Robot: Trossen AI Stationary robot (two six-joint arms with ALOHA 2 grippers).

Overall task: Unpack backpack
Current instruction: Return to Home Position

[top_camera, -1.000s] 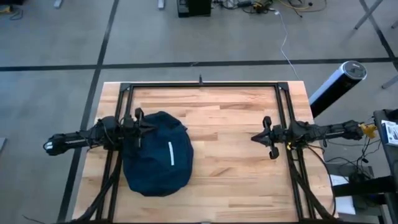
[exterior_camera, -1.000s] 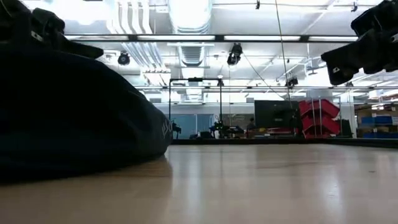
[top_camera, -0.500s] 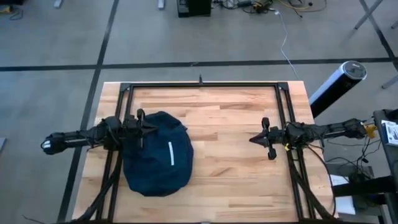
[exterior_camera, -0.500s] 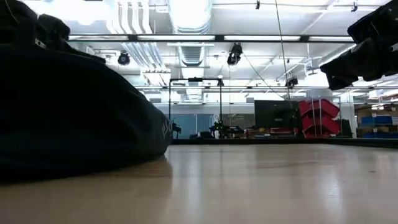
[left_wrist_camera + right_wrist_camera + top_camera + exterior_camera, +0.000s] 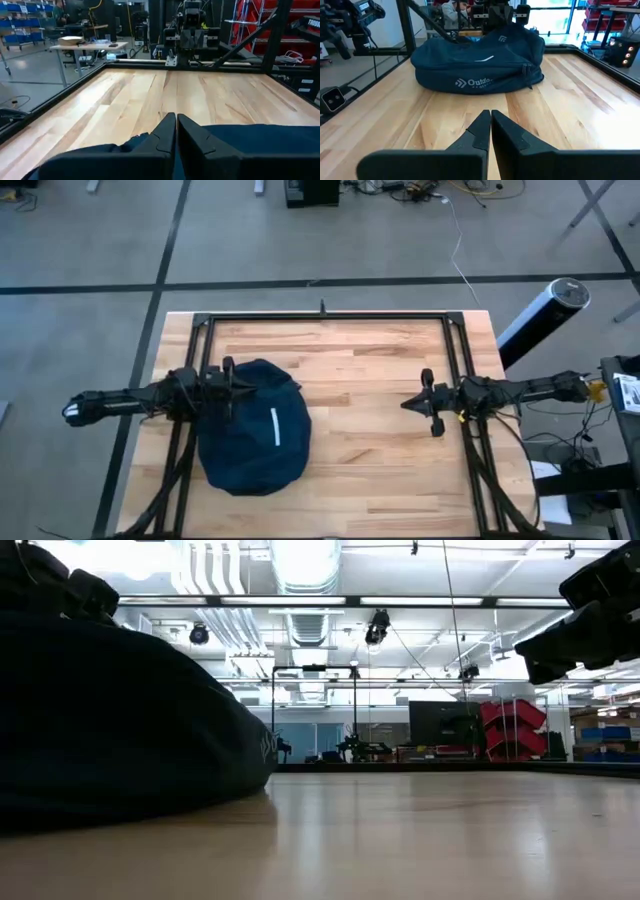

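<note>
The dark navy backpack (image 5: 250, 430) lies flat on the left half of the wooden table, its white stripe (image 5: 276, 426) facing up. The right wrist view shows its side with white lettering (image 5: 480, 65). My left gripper (image 5: 248, 387) is shut and hovers at the backpack's far left edge, with the navy fabric (image 5: 260, 145) just under its fingers. My right gripper (image 5: 403, 403) is shut and stands above the bare wood on the right, pointing at the backpack from a distance. My left gripper (image 5: 176, 117) comes in level from the table's left, its shut fingers right over the backpack's top fabric. I cannot tell whether they touch it.
A black frame (image 5: 320, 315) runs along the table's edges. A black cylinder (image 5: 540, 315) stands off the table at the back right. Bare wood (image 5: 360, 410) lies between the backpack and my right gripper.
My right gripper has sunk a little and edged toward the backpack. The backpack has kept its place and shape.
</note>
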